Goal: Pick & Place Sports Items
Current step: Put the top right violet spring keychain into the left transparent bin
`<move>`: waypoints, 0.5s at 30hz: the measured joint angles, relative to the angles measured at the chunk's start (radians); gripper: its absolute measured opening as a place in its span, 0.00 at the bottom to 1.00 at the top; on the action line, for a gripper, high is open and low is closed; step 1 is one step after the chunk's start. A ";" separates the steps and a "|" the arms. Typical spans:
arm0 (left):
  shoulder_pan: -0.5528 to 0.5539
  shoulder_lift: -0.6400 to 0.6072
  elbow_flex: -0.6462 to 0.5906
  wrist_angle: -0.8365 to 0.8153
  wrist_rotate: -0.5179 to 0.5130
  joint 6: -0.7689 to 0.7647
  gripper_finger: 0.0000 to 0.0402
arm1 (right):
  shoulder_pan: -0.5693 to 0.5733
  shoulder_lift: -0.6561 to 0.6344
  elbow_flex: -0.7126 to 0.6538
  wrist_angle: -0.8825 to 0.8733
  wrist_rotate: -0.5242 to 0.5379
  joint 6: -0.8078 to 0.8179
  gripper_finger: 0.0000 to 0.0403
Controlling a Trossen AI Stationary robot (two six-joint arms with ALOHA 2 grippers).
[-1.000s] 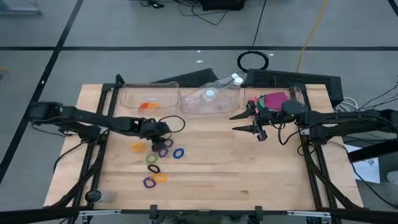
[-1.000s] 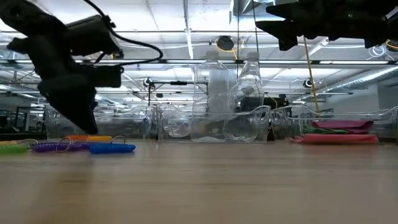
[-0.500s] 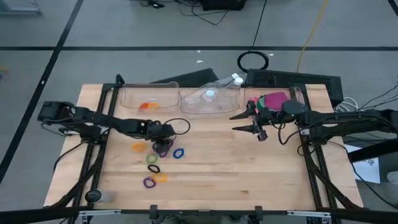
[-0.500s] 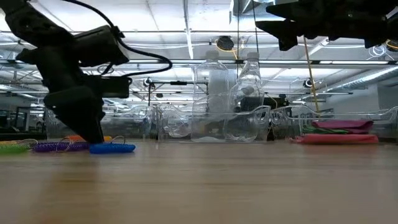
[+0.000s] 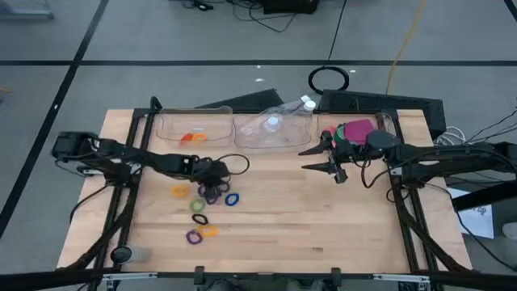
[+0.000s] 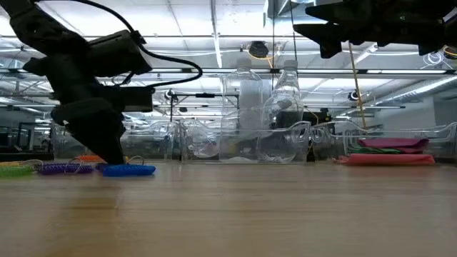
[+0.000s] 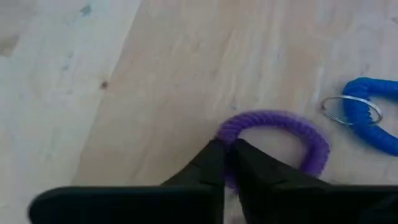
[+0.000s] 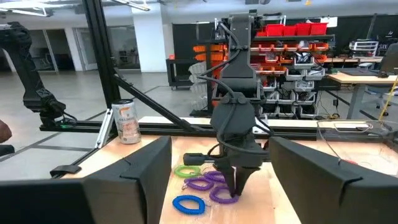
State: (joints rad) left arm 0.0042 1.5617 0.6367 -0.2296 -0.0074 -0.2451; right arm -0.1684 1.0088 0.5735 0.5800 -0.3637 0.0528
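High view shows the left gripper (image 5: 212, 187) has pushed further right since a second ago and dropped onto the cluster of small elastic rings, its fingers (image 7: 214, 163) now pinched shut on a purple coiled elastic ring (image 7: 273, 127) lying on the wooden table (image 5: 323, 226). Just beside it lie a blue coiled ring (image 5: 233, 199) with a metal key loop, green, black and orange rings, while three clear plastic bins (image 5: 273, 129) line the far edge, the rightmost holding flat pink and green pieces (image 5: 355, 129). The right gripper (image 5: 317, 159) hovers unmoved near that bin, jaws spread open; no writing is legible.
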 joint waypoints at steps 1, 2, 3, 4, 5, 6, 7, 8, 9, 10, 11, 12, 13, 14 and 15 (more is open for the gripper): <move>0.007 0.001 0.008 -0.004 0.002 0.006 0.02 | 0.000 0.000 0.000 0.000 0.000 0.000 0.49; 0.014 0.001 0.017 -0.009 0.002 0.011 0.03 | 0.000 0.000 0.000 0.000 0.000 0.000 0.49; 0.022 0.002 0.031 -0.017 -0.001 0.020 0.04 | 0.000 0.000 0.000 0.000 0.000 0.000 0.49; 0.028 0.003 0.046 -0.032 -0.011 0.033 0.05 | 0.000 0.000 0.000 0.000 0.000 0.000 0.49; 0.035 0.006 0.064 -0.057 -0.037 0.053 0.05 | 0.000 0.000 0.000 0.000 0.000 0.000 0.49; 0.041 0.008 0.086 -0.086 -0.066 0.076 0.05 | 0.000 0.000 0.000 0.000 0.000 0.000 0.49; 0.047 0.008 0.109 -0.119 -0.084 0.098 0.04 | 0.000 0.000 0.000 0.000 0.000 0.000 0.49; 0.052 0.008 0.135 -0.146 -0.099 0.120 0.02 | 0.000 0.000 0.000 0.000 0.000 0.000 0.49; 0.055 0.007 0.165 -0.165 -0.106 0.141 0.01 | 0.000 0.000 0.000 0.000 0.000 0.000 0.49; 0.060 0.006 0.194 -0.186 -0.106 0.159 0.01 | 0.000 0.000 0.000 0.000 0.000 0.000 0.49; 0.065 0.005 0.220 -0.212 -0.107 0.173 0.01 | 0.000 0.000 0.000 0.000 0.000 0.000 0.49; 0.073 0.002 0.245 -0.241 -0.109 0.187 0.02 | 0.000 0.000 0.000 0.001 0.000 0.000 0.49; 0.081 -0.005 0.266 -0.268 -0.116 0.201 0.02 | 0.000 0.000 0.000 0.000 0.000 0.000 0.49; 0.088 -0.016 0.284 -0.282 -0.126 0.216 0.02 | 0.000 0.000 0.000 0.000 0.000 0.000 0.49; 0.093 -0.032 0.298 -0.286 -0.136 0.232 0.02 | 0.000 0.000 0.000 0.000 0.000 0.003 0.49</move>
State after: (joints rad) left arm 0.0970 1.5297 0.9352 -0.5154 -0.1432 -0.0128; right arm -0.1680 1.0088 0.5735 0.5800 -0.3638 0.0560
